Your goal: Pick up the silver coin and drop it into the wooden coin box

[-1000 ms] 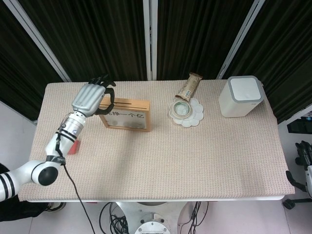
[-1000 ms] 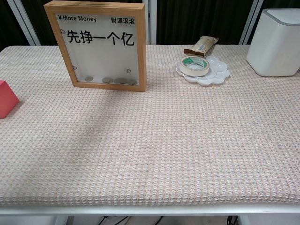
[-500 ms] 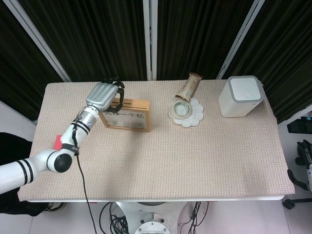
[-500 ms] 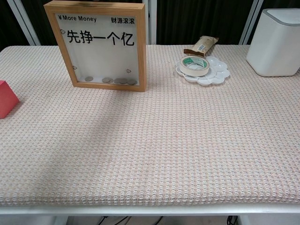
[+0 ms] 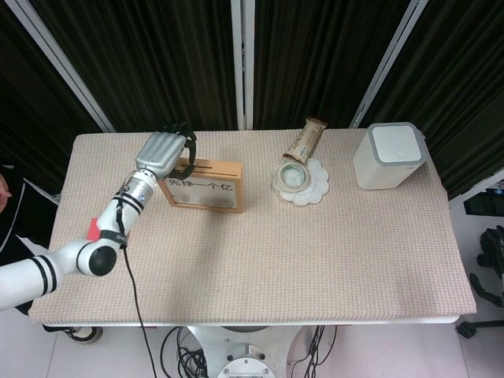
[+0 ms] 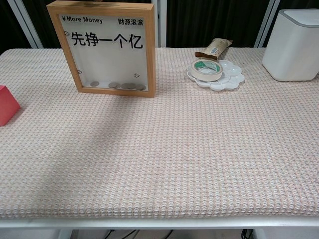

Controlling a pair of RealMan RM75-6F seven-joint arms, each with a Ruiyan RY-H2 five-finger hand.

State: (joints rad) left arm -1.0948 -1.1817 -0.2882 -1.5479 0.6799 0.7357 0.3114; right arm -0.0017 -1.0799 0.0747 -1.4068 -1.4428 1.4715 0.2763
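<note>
Two black curtains (image 5: 157,55) back the beige woven table (image 5: 315,260); left hand (image 5: 163,150), grasp unclear, over wooden coin box (image 5: 203,187).

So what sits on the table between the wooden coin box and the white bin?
A white flower-shaped palette carrying a tape roll, with a snack wrapper just behind it. Both views show them between the wooden coin box and the white bin.

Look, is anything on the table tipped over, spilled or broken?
Nothing stands out. The wooden coin box stands upright, the tape roll sits on its white dish, and the snack packet lies whole.
</note>
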